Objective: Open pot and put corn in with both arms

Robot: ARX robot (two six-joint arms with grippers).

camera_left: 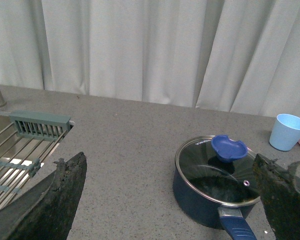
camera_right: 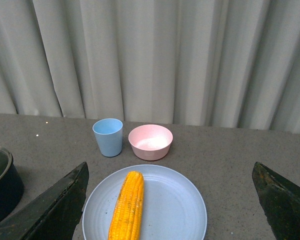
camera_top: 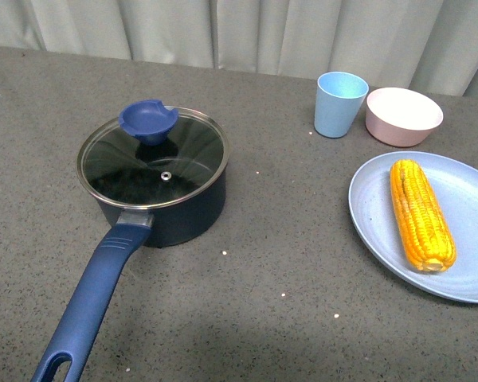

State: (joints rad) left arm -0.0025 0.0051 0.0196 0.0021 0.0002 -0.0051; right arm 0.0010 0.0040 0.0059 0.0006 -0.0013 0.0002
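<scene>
- Jaws on the left gripper [camera_left: 170, 157] are standing wide apart in the left wrist view and gripping nothing. Both black fingers [camera_left: 55, 200] are keeping clear of the pot [camera_left: 200, 200].
- Between those fingers the pot is sitting on the grey counter [camera_left: 130, 150]. Its glass lid [camera_left: 210, 170] is resting on the rim, and the blue knob [camera_left: 229, 147] is sitting off-centre on it. A light blue cup [camera_left: 288, 131] is standing beyond the pot.
- Over in the right wrist view, the right gripper [camera_right: 170, 165] is gaping just as wide and holding nothing.
- Only an edge of the pot is showing there. The corn [camera_right: 127, 205] is lying well apart from it on a pale blue plate [camera_right: 175, 210], and the cup and a pink bowl [camera_right: 150, 141] are standing farther off again.
- Neither arm is showing in the front view. The pot is sitting lidded, with its long blue handle [camera_top: 95, 294] reaching back toward the camera.
- The corn is lying well to the right of the pot, lengthwise on the plate. The cup and bowl are standing side by side, right of the pot and farther back.
</scene>
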